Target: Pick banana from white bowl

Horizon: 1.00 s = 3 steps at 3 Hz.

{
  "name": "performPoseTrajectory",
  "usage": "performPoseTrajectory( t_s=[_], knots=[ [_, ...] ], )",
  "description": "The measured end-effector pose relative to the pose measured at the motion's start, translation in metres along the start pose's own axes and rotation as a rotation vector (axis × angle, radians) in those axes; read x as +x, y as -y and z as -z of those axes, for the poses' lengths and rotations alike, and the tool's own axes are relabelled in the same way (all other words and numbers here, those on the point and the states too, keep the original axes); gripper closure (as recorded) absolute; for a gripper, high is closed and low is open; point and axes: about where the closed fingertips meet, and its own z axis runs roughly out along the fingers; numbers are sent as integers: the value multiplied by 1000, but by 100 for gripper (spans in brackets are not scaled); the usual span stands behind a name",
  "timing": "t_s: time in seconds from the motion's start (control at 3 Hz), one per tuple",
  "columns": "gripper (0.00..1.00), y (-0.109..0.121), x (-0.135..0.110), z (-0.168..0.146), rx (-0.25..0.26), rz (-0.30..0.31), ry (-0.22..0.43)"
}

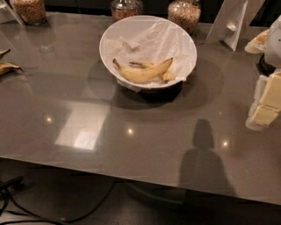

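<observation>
My tool hangs at the right edge over the worktop, well apart from the white bowl holding the banana; it is fully open.

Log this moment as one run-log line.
phase: pre-grasp | gripper: right edge of view, above table, apart from white bowl | banana: lying in white bowl on paper, not yet grasped

Kitchen (grain jars, grey counter); hand at right.
</observation>
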Motion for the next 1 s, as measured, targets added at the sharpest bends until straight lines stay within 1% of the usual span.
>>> performPoseTrajectory(
  t_s=[0.33,0.67,1.0],
  knots=[
    [0,0,0,0,0,0,0],
    [0,8,-27,2,9,23,97],
    [0,22,-78,1,13,62,258]
  ],
)
